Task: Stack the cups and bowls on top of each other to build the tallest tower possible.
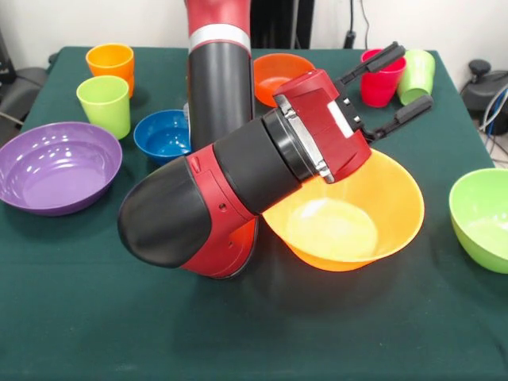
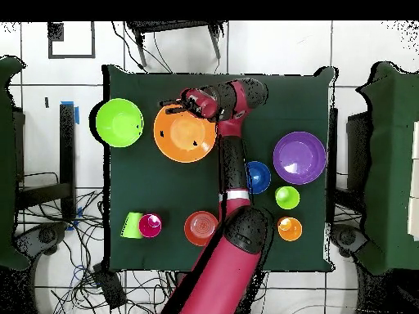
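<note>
My gripper is open and empty. It points sideways over the far rim of the large orange-yellow bowl, which sits on the table below my wrist. In the overhead view the gripper lies at that bowl's edge. The green bowl is at the right. The purple bowl and blue bowl are at the left. The red-orange bowl is behind my arm. The orange cup and lime green cup stand at the far left. The red cup and a leaning green cup are at the far right. No yellow cup or tower shows.
My arm's thick elbow hangs low over the middle of the green tablecloth. In the overhead view, chairs stand at the table's sides and cables lie on the floor by the base.
</note>
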